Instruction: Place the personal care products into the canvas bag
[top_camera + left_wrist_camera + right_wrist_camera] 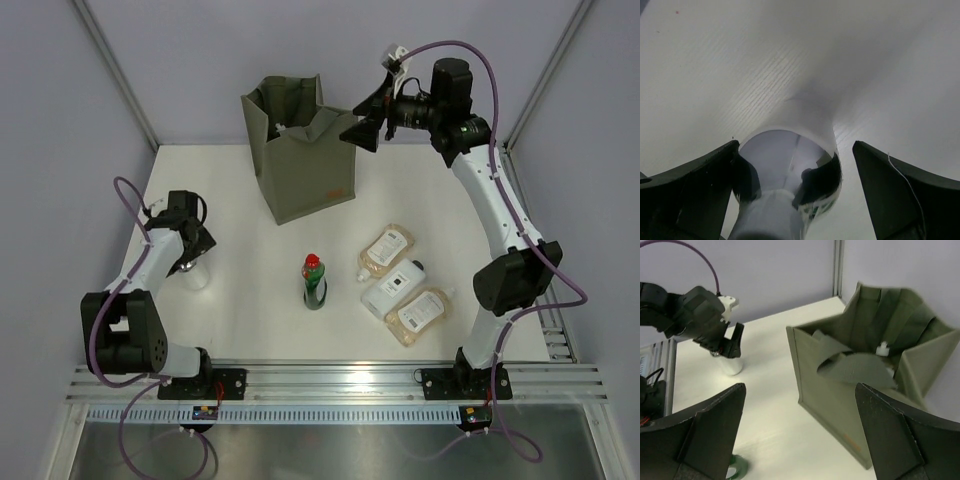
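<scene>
While the canvas bag (pixel 300 165) stands upright and open at the far middle of the table (pixel 240 310), a white cap (pixel 883 347) showing inside, the right gripper (pixel 370 115) hangs above its right rim, jaws spread wide and empty. Nearer, a green red-capped bottle (pixel 314 282) stands beside two amber bottles (pixel 386 250) and a flat white bottle (pixel 393 287) lying down. At left, the left gripper (pixel 795 147) straddles an upright pale bottle (pixel 194 274), its jaws wide apart and not clamped on it.

light: bright, even | shadows: soft | left wrist: close bottle (pixel 785 170) blurred
</scene>
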Robot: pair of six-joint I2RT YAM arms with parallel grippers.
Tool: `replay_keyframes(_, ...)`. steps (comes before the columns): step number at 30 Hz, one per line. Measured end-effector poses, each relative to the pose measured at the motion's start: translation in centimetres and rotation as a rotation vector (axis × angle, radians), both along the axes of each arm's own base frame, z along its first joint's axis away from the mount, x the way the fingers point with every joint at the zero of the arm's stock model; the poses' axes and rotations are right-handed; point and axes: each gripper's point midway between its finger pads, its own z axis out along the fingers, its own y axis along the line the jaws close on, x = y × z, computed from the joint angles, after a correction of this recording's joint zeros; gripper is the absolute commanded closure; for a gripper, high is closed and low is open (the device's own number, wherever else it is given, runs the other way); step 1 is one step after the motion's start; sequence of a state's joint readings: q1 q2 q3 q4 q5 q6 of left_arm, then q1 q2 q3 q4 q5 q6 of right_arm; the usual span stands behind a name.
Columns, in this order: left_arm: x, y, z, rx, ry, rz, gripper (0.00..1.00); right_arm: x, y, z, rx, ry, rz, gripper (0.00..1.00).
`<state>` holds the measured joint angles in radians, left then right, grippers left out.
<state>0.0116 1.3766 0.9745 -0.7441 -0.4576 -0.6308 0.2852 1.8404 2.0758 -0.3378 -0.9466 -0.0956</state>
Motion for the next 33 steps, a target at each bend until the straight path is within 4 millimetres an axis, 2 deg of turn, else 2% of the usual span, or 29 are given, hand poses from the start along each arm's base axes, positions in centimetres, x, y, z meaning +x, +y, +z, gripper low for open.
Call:
replay_keyframes(2,0.0,0.4,-1.1,-0.022,0.014,0.007,0.01,-0.1,-0.5,-2.2,-0.023,0.057,0.003,0.0)
replay_keyframes(5,1.1,0.6,-1.1,-0.05,-0.035,0.012,0.06,-0.2,-1.6,-5.0,-0.049,0.132,-0.008,0.01)
replay_keyframes(6,1.3,0.7,-1.1,-0.054,-0.046,0.012,0.17,-0.3,-2.1,-5.7,-0.055,0.152,-0.011,0.01)
replay_keyframes(8,1.5,1.2,-1.0,-0.041,-0.057,0.004,0.34,-0.7,-2.8,-6.6,-0.065,0.18,-0.014,0.0)
replay_keyframes(9,1.7,1.7,-0.9,-0.025,-0.063,-0.001,0.6,-0.9,-3.1,-6.9,-0.069,0.189,-0.018,0.01)
replay_keyframes(12,2.8,1.5,-0.7,-0.066,-0.126,-0.012,0.97,-1.5,-3.8,-7.0,-0.078,0.191,-0.025,0.0)
replay_keyframes(13,3.2,1.2,-0.7,-0.086,-0.146,-0.025,1.0,-1.9,-4.1,-7.0,-0.081,0.193,-0.027,0.0)
replay_keyframes(19,5.2,-2.6,-0.7,-0.282,-0.235,-0.134,1.0,-3.4,-5.1,-6.8,-0.077,0.195,-0.024,0.0)
replay_keyframes(26,4.3,-7.1,-1.4,-0.578,-0.24,-0.173,1.0,-3.6,-6.2,-8.9,-0.079,0.264,-0.05,0.01)
replay_keyframes(33,5.8,-10.3,0.6,-0.818,-0.328,-0.171,1.0,-3.9,-6.6,-10.7,-0.071,0.343,-0.054,0.01)
